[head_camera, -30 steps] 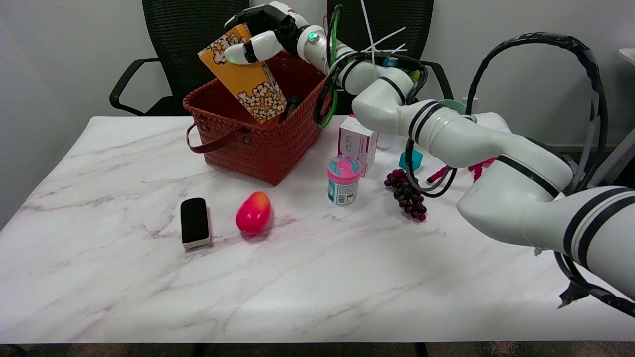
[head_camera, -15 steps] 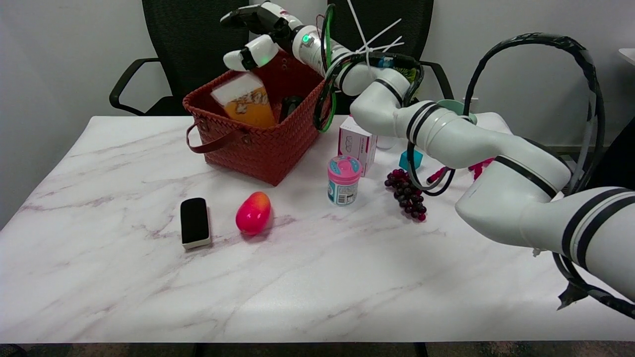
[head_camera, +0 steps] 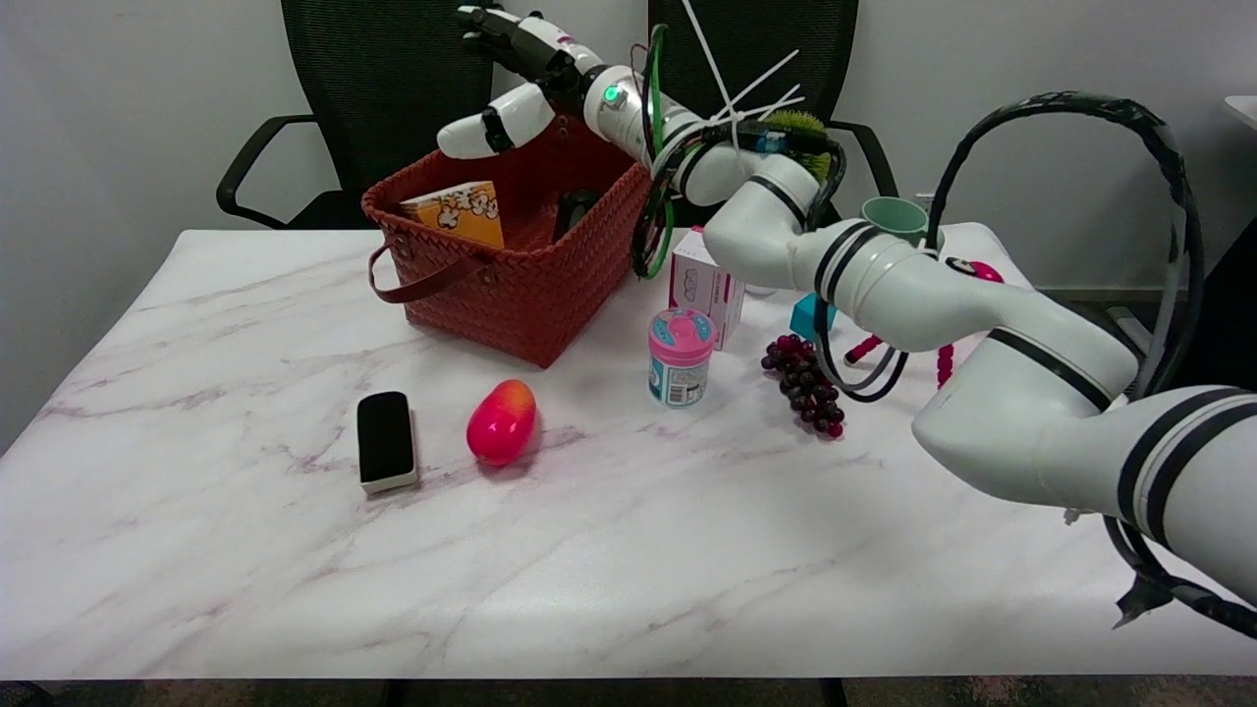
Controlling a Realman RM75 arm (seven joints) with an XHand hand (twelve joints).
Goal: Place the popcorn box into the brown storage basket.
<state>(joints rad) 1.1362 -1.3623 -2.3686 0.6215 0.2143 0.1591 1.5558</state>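
Note:
The orange popcorn box [head_camera: 454,212] lies inside the brown woven storage basket [head_camera: 511,285] at the table's back left, only its top end showing above the front rim. My right hand [head_camera: 516,83] hovers above the basket's far side with its fingers spread apart and nothing in them. The hand does not touch the box.
A dark object [head_camera: 573,208] also sits in the basket. On the table lie a black eraser [head_camera: 385,440], a red-pink mango [head_camera: 502,421], a pink-lidded jar [head_camera: 680,356], a white-pink carton [head_camera: 707,283], purple grapes [head_camera: 807,385] and a green cup [head_camera: 892,216]. Black chairs stand behind.
The hand let go of the popcorn box, which dropped from a tilted pose above the rim down into the basket. The hand then spread its fingers.

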